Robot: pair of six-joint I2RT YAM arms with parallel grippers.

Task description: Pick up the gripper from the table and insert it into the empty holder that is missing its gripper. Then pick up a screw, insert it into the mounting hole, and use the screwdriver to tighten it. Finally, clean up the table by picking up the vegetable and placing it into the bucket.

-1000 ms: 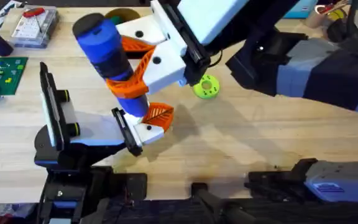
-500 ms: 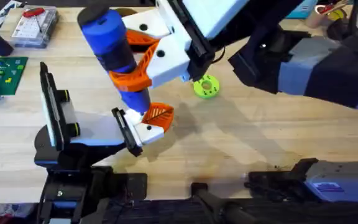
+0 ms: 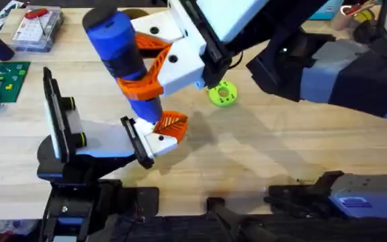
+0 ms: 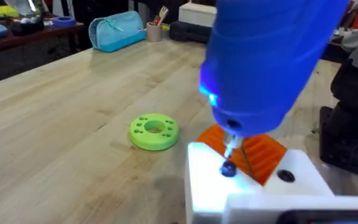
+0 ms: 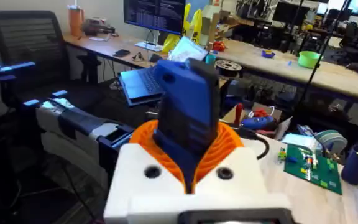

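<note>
The right end effector [image 3: 146, 74] pinches the screwdriver [image 3: 121, 57] between its 2 orange pads, holding it nearly upright with the metal tip pointing down. In the left wrist view the tip meets a small dark screw [image 4: 228, 168] sitting in the white block of the gripper [image 4: 253, 165], and a blue light glows on the tool's body. Just below the right end effector, the gripper [image 3: 166, 131] sits at the end of the holder [image 3: 136, 141], its orange ribbed finger pointing toward the lime-green disc [image 3: 222, 93]. That disc lies near the right end effector, on the side away from the holder, with bare desk [image 3: 261, 148] around it and open wood running on to the near edge. Beyond the screwdriver, at the far desk edge, a clear parts box [image 3: 37, 28] rests. The left end effector is pressed together.
</note>
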